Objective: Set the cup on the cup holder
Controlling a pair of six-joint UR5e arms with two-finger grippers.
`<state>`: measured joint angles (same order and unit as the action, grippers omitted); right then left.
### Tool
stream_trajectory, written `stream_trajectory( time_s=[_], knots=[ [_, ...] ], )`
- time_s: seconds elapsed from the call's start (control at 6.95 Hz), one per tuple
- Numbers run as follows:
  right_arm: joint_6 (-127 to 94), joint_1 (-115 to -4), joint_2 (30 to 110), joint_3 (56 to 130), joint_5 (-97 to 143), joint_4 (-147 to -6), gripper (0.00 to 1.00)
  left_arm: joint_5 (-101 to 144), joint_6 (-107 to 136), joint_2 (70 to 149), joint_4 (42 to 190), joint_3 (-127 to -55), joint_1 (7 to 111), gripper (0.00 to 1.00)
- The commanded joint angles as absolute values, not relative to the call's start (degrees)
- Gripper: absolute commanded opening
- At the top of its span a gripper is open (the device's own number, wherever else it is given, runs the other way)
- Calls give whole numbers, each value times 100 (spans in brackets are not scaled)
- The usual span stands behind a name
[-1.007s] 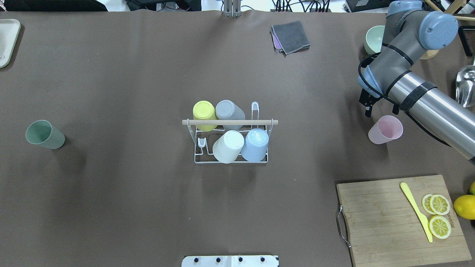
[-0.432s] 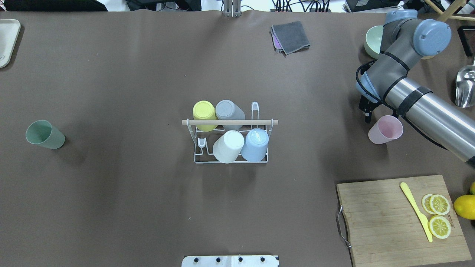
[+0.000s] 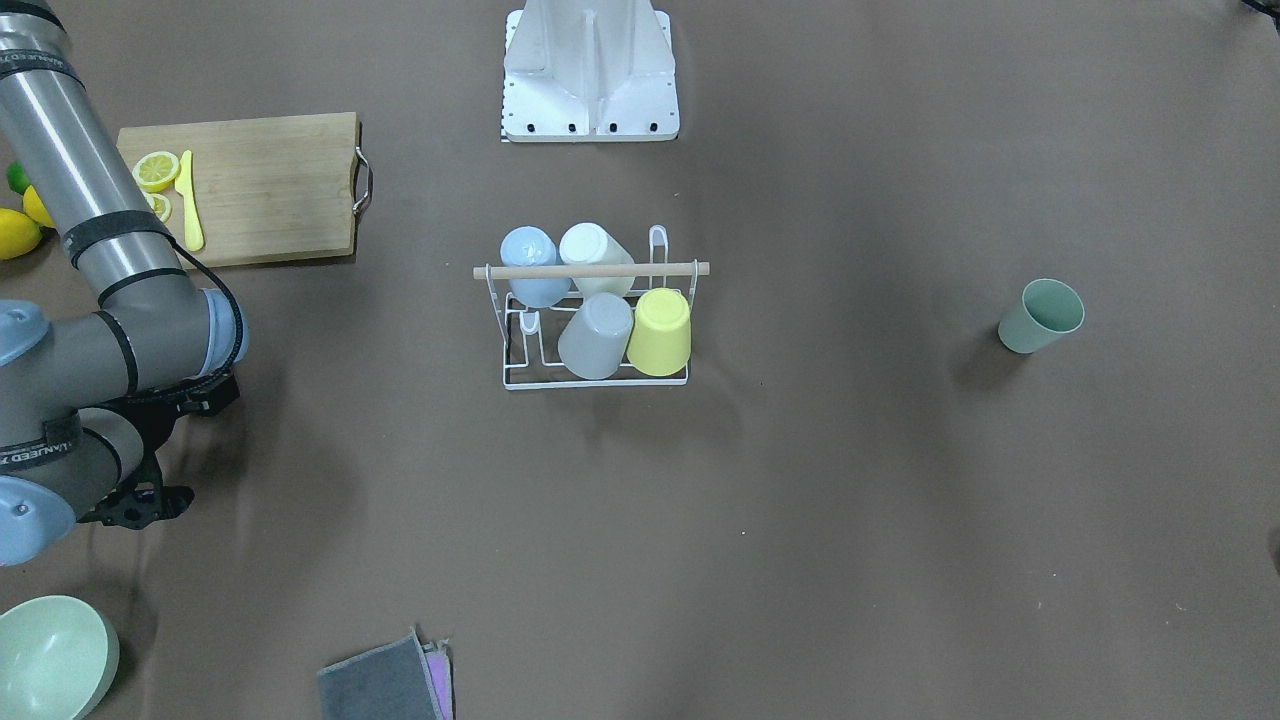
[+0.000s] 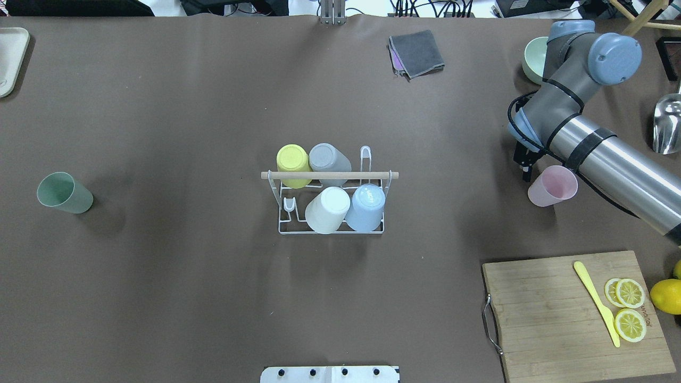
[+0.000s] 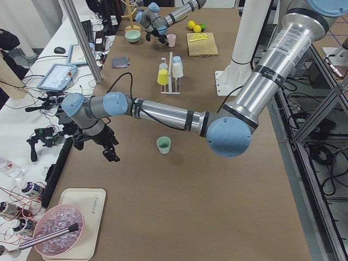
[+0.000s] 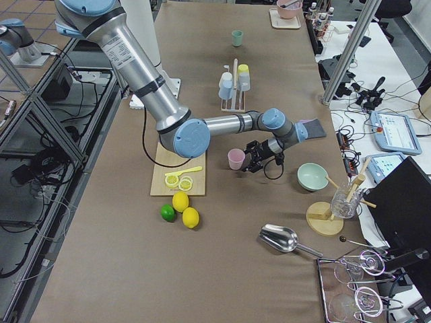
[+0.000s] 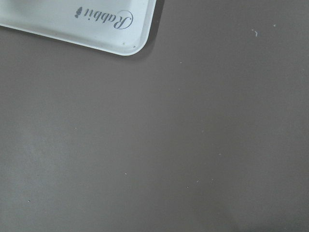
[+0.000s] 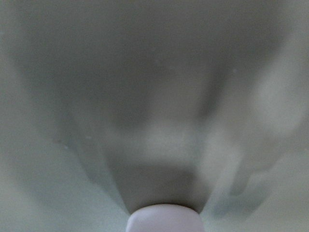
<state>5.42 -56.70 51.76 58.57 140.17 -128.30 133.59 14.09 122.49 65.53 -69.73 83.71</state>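
Brown covering spreads over the whole table (image 4: 186,292). The cup holder (image 4: 280,223) stands at its middle, its wooden rod (image 4: 330,175) running left to right across the top. Four cups sit upside down on its prongs: a yellow cup (image 4: 292,165) and a grey cup (image 4: 327,159) in the far row, a white cup (image 4: 327,210) and a blue cup (image 4: 366,207) in the row nearer the robot. One prong at the far right and one at the near left are free.

A pink cup (image 4: 553,192) stands mouth up on the right side of the table, well apart from the holder. The right gripper (image 4: 525,166) hangs just beside its far left rim. Its jaws are open; I cannot tell whether it touches the cup. The right wrist view shows only a pale green blur with the pink rim at its lower edge.

A green cup (image 4: 64,192) stands mouth up far to the left. The left gripper (image 5: 110,154) hovers over bare table near a white tray (image 4: 10,58); its jaws are wide open.

A cutting board (image 4: 564,319) with lemon slices (image 4: 630,308) lies at the near right.
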Motion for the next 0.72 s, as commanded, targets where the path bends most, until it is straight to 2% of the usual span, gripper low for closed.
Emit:
stream_trajectory(
  time_s=[0.0,0.58],
  knots=[
    [815,-5634,5177,5854,14027,-13094,94,13394,1670,12489,6478,-6900,8367,98],
    [896,-5546,5203,5792,14089,-13201,91,14650,1740,12577,6065,-6943,7666,98]
  ],
)
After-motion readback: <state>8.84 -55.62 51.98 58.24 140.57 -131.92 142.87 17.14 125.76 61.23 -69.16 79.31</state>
